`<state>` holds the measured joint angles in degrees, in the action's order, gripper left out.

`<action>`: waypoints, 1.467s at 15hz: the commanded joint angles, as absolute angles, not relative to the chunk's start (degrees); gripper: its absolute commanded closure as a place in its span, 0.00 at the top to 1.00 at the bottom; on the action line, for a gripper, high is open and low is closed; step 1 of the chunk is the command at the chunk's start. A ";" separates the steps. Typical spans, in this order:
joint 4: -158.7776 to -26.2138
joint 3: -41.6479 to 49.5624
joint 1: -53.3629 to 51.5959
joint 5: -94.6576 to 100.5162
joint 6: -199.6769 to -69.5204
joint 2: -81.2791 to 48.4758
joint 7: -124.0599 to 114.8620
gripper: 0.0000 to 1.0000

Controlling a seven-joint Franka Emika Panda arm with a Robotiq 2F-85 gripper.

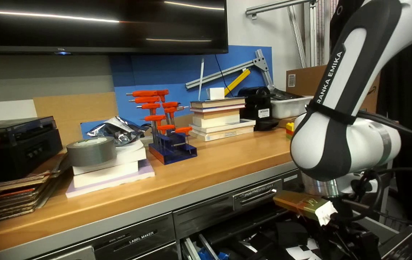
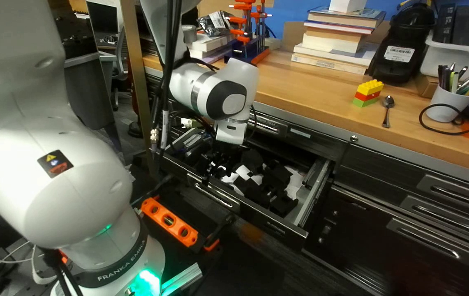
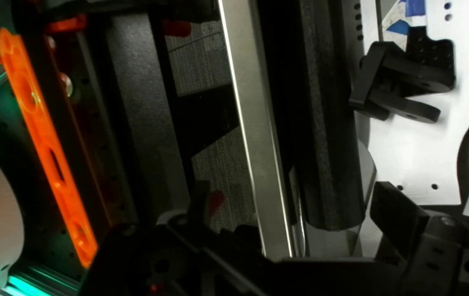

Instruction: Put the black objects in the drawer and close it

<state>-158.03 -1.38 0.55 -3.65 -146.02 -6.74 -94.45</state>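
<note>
Fingers point(image 3: 398, 216) of my end effector point(image 3: 299, 207) sit closest to the wrist camera, spread wide apart, so I count it as released. It hangs over the front edge of the drawer point(image 2: 265, 220), which stands pulled out of the cabinet point(image 2: 353, 238). Inside the drawer I see several black objects point(image 2: 283, 204), dark enough to merge in places, lying on a black-and-white insert point(image 3: 415, 160). From the wrist I make out a black bracket point(image 3: 403, 72) with two rounded prongs, within the drawer too, resting on a white part of that insert and apart from the fingers. Between it and the drawer's front edge runs a long dark bar point(image 3: 333, 123); I cannot tell what it is. Outside the drawer, between its front and the arm's base point(image 2: 111, 253), an orange level point(image 2: 158, 211) shows. Higher than the drawer runs the wooden worktop point(image 2: 308, 88), carrying a block stack point(image 2: 368, 93) in yellow, red and green, a spoon point(image 2: 388, 105) just beside it, a pile of books point(image 2: 333, 43) and a bulky black device point(image 2: 398, 70). In an exterior view, hex keys point(image 1: 151, 105) with orange handles stand in a blue rack point(image 1: 166, 156), also higher than the drawer, and a roll of grey tape point(image 1: 92, 153) lies on another pile of books point(image 1: 108, 175) near them.
</note>
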 commanded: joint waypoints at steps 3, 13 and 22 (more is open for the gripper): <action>-157.92 -0.25 -0.04 -7.21 -146.47 -8.37 -89.91 1.00; -158.25 14.85 -9.74 9.01 -173.64 -19.66 -96.11 1.00; -157.94 27.96 -18.02 -3.95 -197.88 -27.19 -71.47 1.00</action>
